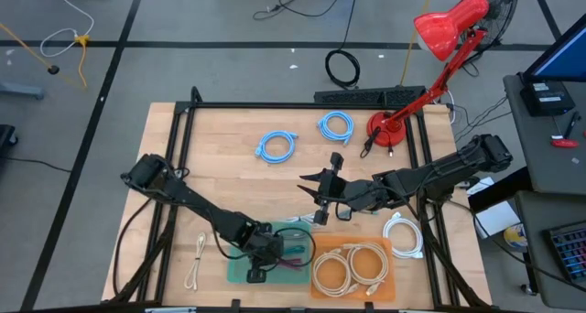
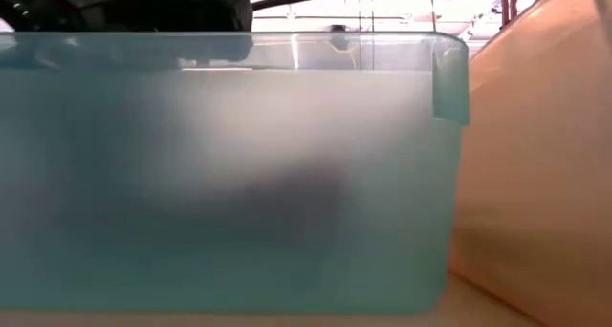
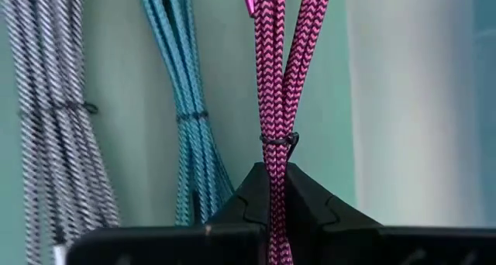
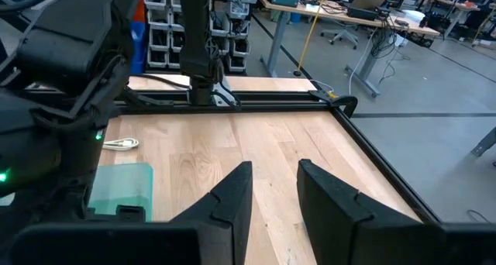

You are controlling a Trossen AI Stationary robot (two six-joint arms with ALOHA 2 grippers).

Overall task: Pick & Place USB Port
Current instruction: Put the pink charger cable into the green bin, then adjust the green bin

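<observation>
A pink-and-black braided USB cable bundle (image 3: 279, 71), tied with a thin black tie, is in my left gripper (image 3: 277, 172), which is shut on it over the green tray (image 1: 240, 269). A teal bundle (image 3: 186, 118) and a grey-and-white bundle (image 3: 54, 110) lie on the tray floor beside it. In the high view my left gripper (image 1: 264, 258) slants down into the tray. My right gripper (image 1: 316, 196) hovers open above the middle of the table with nothing between its fingers (image 4: 232, 191). My left gripper pinches the pink-and-black bundle between its two fingers just short of the black tie (image 3: 279, 139). The fingers slant down from the table's left and lie along the bundle. The bundle runs on ahead of the fingers over the tray floor (image 3: 356, 102); whether it rests there I cannot tell.
An orange tray (image 1: 389, 251) with coiled white cables stands right of the green tray. A loose white cable (image 1: 403, 235) lies beside it, another (image 1: 197, 258) at the near left. Two blue coils (image 1: 275, 146) and a red lamp's base (image 1: 385, 130) are at the far side.
</observation>
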